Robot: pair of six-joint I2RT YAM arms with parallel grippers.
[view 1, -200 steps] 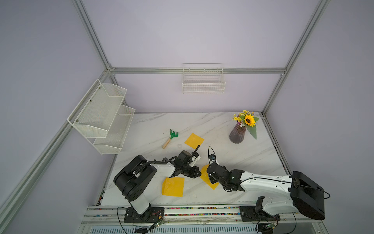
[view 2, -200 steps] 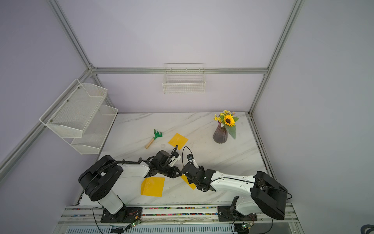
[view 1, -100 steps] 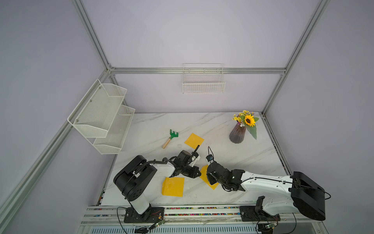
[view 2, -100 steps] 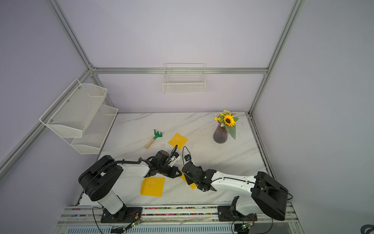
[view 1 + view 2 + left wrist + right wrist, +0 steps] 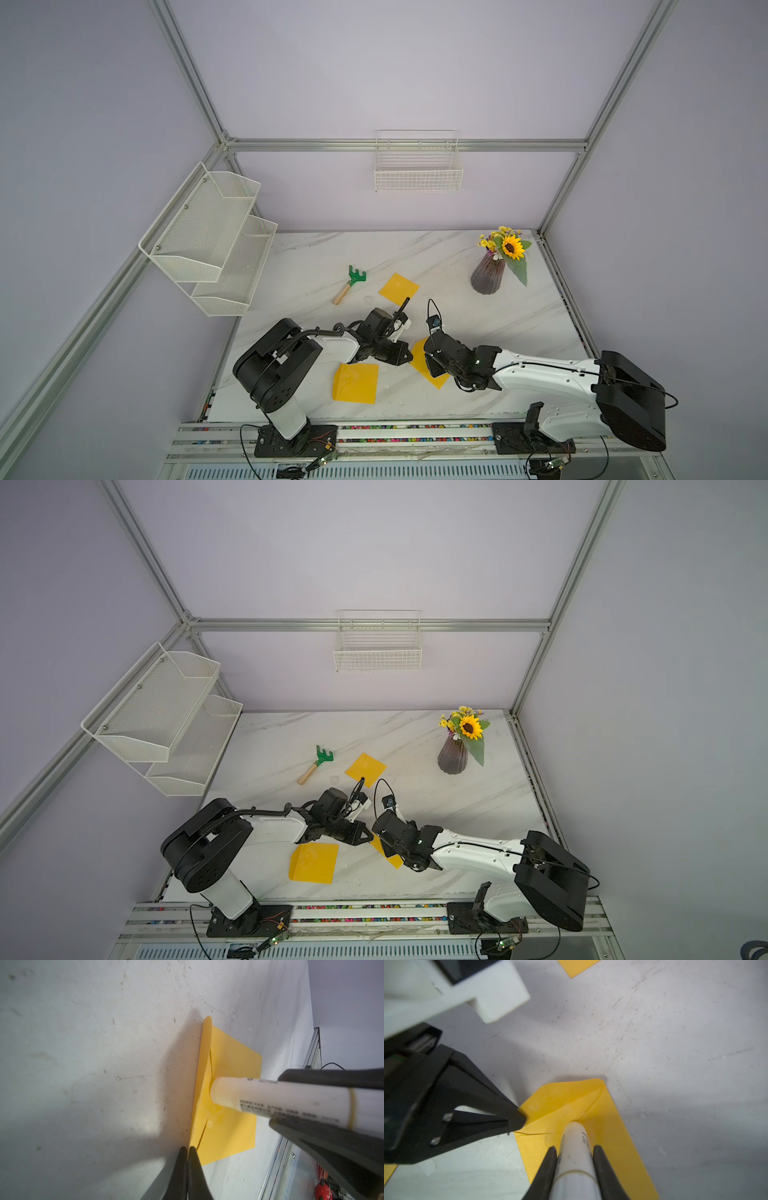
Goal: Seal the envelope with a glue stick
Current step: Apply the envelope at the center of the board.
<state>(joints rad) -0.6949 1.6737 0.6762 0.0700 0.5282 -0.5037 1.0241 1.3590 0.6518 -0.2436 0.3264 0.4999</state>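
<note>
Surface (image 5: 478, 328): white, marbled. Both arms reach in low from the near edge and meet near its front middle.
Mesh shelf (image 5: 208, 237): two tiers, fixed to the left wall above the surface.
Wire basket (image 5: 417, 166): hung on the back wall.
Vase (image 5: 488, 276): dark, upright at the back right, holding a sunflower.
Envelope (image 5: 612, 1126): yellow, lying on the surface between the two pincers, with its flap partly raised along the fold.
Second envelope (image 5: 355, 382): yellow, flat, just in front of the left arm.
Third envelope (image 5: 399, 289): yellow, flat, behind the arms and near the rake.
Rake (image 5: 349, 284): green head, wooden handle, lying flat, well apart from the pincers.
Glue stick (image 5: 270, 1097): white tube with dark print, tilted down. Its end touches the envelope at the flap's fold, and the paper around it shows a glossy patch.
Right pincer (image 5: 575, 1148): clamped on the glue stick, one finger on each side of the barrel.
Left pincer (image 5: 187, 1149): jaws together, tips touching the envelope's edge at the end of the fold. Cannot tell whether paper is nipped between them.
</note>
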